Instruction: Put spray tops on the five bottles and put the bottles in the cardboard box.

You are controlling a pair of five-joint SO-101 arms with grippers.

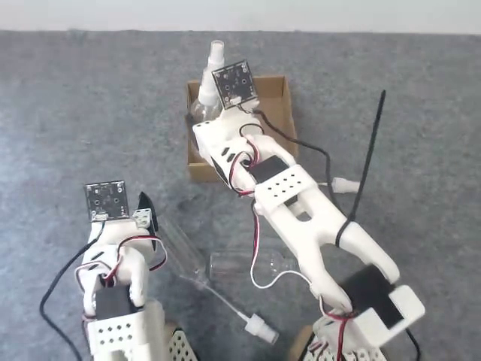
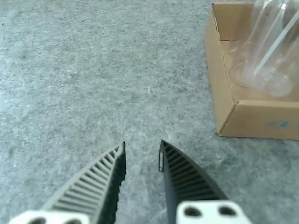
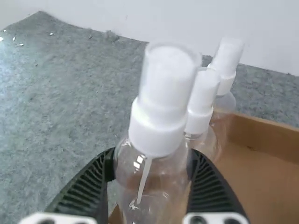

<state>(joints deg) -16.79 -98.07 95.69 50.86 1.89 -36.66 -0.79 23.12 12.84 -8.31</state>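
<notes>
The right claw (image 3: 152,161) was closed around the shoulders of an upright bottle (image 3: 156,135) fitted with a spray top, at the left side of the cardboard box (image 1: 274,101). Two more capped bottles (image 3: 201,107) stood just beyond it. The left claw (image 2: 142,147), partly open and empty, hung over grey carpet (image 2: 84,70), near and left of the box. An uncapped bottle (image 1: 248,265) lay between the arms.

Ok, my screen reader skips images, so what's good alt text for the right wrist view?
The right gripper holds a clear bottle with a white spray top at the edge of the cardboard box. Two more topped bottles stand behind it, with grey carpet around.
</notes>
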